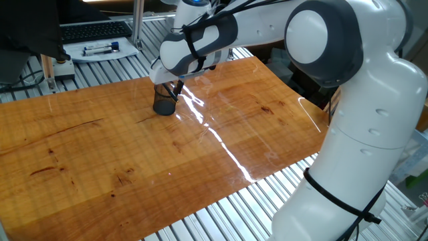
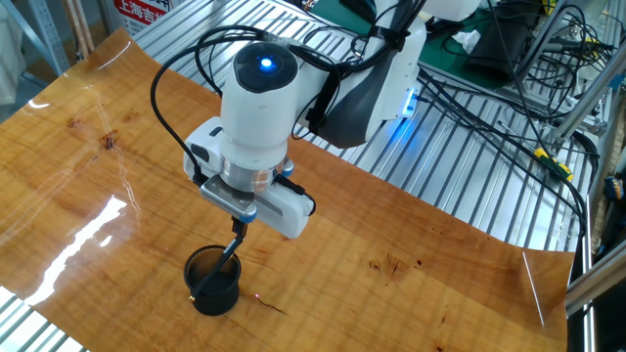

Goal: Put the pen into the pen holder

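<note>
One gripper (image 2: pixel 238 227) pointing down, apparently pinching tilted pen (image 2: pixel 227 256) across top of pen holder (image 2: pixel 213 281)

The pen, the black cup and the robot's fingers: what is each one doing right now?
pen: tilted, lower end sticking out past the cup's rim, top end held by the fingers.
pen holder: upright on the wooden table, open top, nothing visible inside.
gripper: just above the cup's rim, fingers shut on the pen's top end.
markers: lying flat on a tray off the table, blue caps on.
</note>
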`<control>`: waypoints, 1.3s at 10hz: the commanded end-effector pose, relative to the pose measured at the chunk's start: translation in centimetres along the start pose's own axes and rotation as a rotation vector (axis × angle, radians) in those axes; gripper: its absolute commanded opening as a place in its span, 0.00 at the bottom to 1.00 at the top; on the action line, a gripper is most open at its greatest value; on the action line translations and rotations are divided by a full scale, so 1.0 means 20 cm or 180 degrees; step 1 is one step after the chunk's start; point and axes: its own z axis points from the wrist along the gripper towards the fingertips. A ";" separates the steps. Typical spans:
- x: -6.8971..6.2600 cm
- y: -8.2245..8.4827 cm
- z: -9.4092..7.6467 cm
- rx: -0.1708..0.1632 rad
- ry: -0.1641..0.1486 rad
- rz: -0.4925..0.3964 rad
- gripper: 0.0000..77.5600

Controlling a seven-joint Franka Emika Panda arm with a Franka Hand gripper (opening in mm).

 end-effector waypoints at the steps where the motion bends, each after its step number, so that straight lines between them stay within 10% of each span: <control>1: 0.00 0.00 0.01 0.0000 -0.0034 0.0035 0.00; 11: 0.00 0.02 0.01 -0.0032 -0.0027 0.0052 0.00; 12: 0.00 0.02 0.01 -0.0032 -0.0027 0.0053 1.00; 13: 0.00 0.02 0.01 -0.0032 -0.0027 0.0053 1.00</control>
